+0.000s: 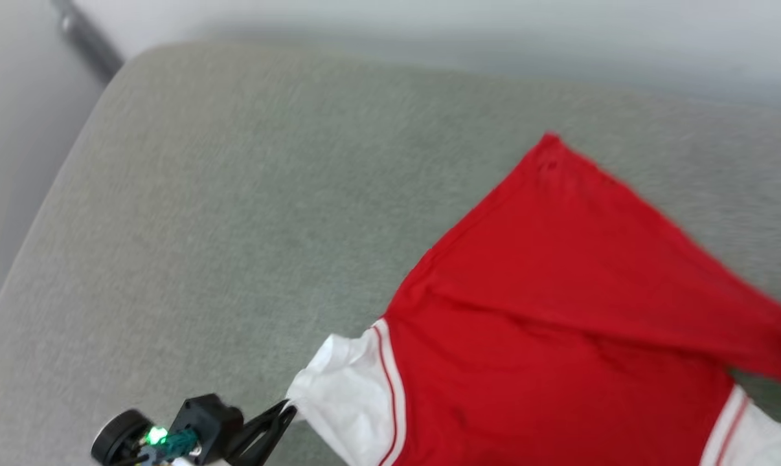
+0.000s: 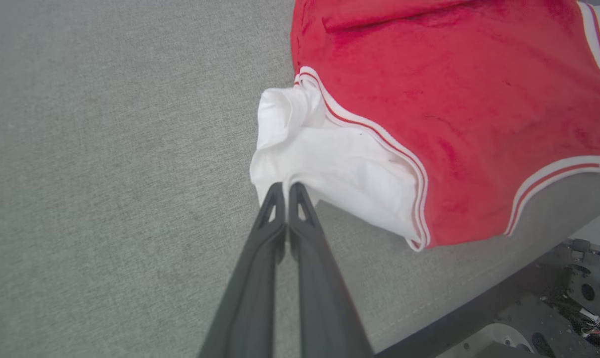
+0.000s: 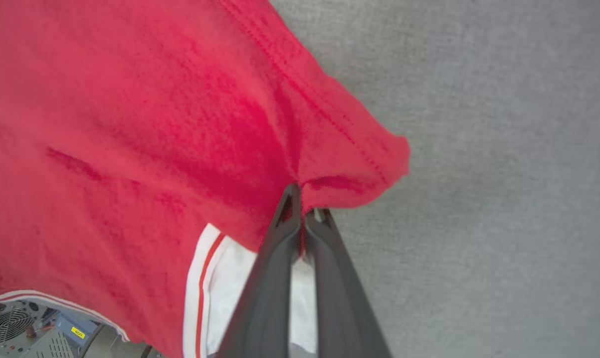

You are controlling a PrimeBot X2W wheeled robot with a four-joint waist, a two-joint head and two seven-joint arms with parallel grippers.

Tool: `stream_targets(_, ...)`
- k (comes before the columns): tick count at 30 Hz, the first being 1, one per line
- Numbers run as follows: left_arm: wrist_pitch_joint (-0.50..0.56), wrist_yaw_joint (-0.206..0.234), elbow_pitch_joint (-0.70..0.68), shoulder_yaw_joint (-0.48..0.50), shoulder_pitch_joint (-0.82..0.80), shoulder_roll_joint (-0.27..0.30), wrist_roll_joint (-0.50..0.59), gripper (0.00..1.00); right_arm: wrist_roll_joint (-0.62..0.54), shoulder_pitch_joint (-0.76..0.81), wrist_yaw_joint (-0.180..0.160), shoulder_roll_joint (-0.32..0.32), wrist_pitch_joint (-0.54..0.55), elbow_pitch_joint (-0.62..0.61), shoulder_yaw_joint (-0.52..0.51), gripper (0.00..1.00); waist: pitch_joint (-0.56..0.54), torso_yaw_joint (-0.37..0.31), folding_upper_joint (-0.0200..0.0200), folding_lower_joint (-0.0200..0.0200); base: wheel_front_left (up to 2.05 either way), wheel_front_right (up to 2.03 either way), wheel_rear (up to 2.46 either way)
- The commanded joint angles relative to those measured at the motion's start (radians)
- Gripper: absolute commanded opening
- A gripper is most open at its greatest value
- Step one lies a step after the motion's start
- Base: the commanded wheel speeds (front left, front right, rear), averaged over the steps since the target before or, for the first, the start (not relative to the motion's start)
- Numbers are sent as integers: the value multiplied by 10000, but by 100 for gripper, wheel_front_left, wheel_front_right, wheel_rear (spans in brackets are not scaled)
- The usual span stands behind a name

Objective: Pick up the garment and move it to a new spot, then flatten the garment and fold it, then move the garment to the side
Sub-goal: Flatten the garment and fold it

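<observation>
**Red shirt held by two grippers on a grey-green surface**

One garment [image 1: 559,310], a bright red jersey-style shirt, lies spread over the near right part of a grey-green fabric surface [image 1: 235,194]. It has two short white sleeves. One is at the near left, and the other is at the near right, cut off by the frame edge. Each sleeve meets the red body along white trim with thin red stripes. One red hem corner points toward the far side. A long fold of red cloth runs across the body to the right edge. The cloth is lightly wrinkled, and the head view is somewhat blurred.

Two grippers are at work. The left gripper [image 2: 286,190] has its two dark fingers pressed together, pinching the edge of the near left sleeve [image 2: 330,164]. The right gripper [image 3: 302,201] has its fingers closed narrowly on a bunched red hem corner.
</observation>
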Motion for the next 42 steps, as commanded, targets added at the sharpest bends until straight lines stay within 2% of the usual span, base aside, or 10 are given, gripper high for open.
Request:
stream_targets(1,-65,90,12,44,218,45,-93,0,95,385,-3,191,-77,-195,39,0,-762,-726,0,2,0,0,0)
stream_targets(7,-250,440,188,192,916,405,-378,0,577,2555,-3,824,-590,-1241,68,0,-1505,-1438,0,2,0,0,0)
stream_targets(13,-322,574,125,167,1153,388,-479,0,705,3892,-3,1347,-1038,-925,-253,0,-1750,-1610,0,2,0,0,0)
stream_targets(18,-313,612,61,110,1199,325,-483,0,797,4429,-3,1478,-1475,-478,-218,0,-1850,-1599,0,2,0,0,0)
stream_targets(19,-318,618,45,110,1201,324,-487,0,787,4437,-3,1430,-1595,-435,-166,31,-1849,-1589,0,2,0,0,0)
stream_targets(20,-325,621,31,113,1191,326,-485,0,815,4409,-3,1372,-1723,-416,-104,69,-1831,-1576,0,2,0,0,0)
stream_targets(21,-332,615,19,120,1159,324,-476,0,927,4320,-3,1357,-1810,-403,-58,100,-1801,-1553,0,2,0,0,0)
stream_targets(29,-385,363,-156,114,734,156,-480,0,1778,3073,-2,689,-1835,-866,47,100,-1392,-1032,0,2,0,0,0)
stream_targets(34,-507,287,-457,101,342,-23,-255,0,2021,1524,-2,444,-1638,-1502,651,100,-905,-556,0,2,0,0,0)
stream_targets(42,-336,93,-1000,-148,-368,-377,216,0,903,-1269,-3,276,-878,-797,2345,100,53,283,0,2,0,0,0)
